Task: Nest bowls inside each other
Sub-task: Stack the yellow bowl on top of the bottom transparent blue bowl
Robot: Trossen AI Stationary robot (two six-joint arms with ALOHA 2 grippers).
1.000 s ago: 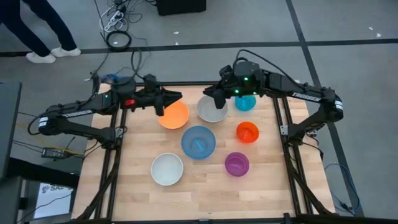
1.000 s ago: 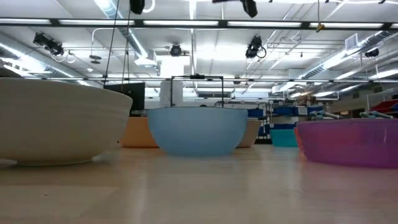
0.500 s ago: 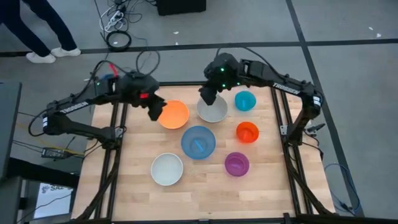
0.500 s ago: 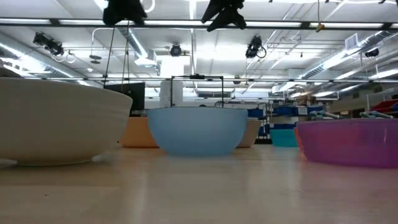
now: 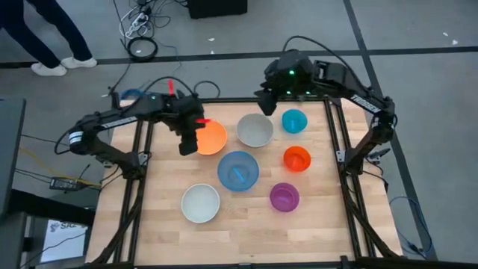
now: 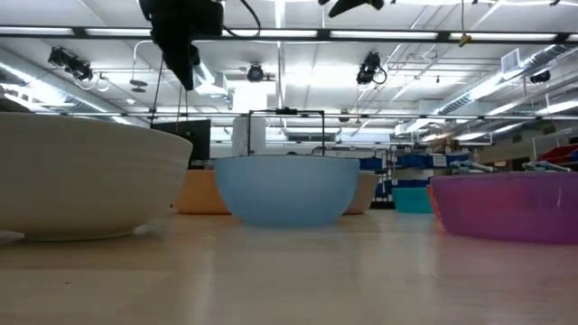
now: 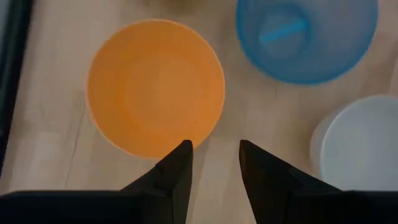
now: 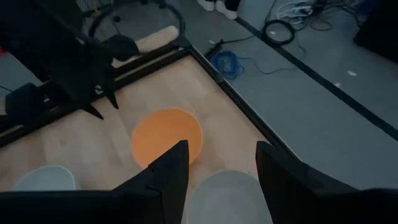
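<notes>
Seven bowls rest on their bases on the wooden table: orange (image 5: 210, 137), grey (image 5: 255, 130), small teal (image 5: 294, 120), small red-orange (image 5: 296, 158), large blue (image 5: 238, 170), small purple (image 5: 284, 196) and white (image 5: 200, 202). My left gripper (image 5: 187, 143) points down, open, above the orange bowl's (image 7: 155, 87) left rim and touching nothing. In the left wrist view its fingertips (image 7: 214, 155) frame bare wood just outside that rim. My right gripper (image 5: 265, 93) hangs open, high over the table's far edge beyond the grey bowl (image 8: 227, 196).
The bowls stand apart, with bare wood (image 5: 164, 179) along the left and near sides. A dark frame (image 5: 224, 101) edges the table. Cables (image 5: 142, 46) lie on the floor beyond, where a person's legs (image 5: 52, 37) show at the far left.
My left gripper has tipped from nearly level to pointing down, sinking and shifting toward the near edge to the orange bowl's left rim. My right gripper has risen and drawn back from over the grey bowl toward the far edge. No bowl has moved.
</notes>
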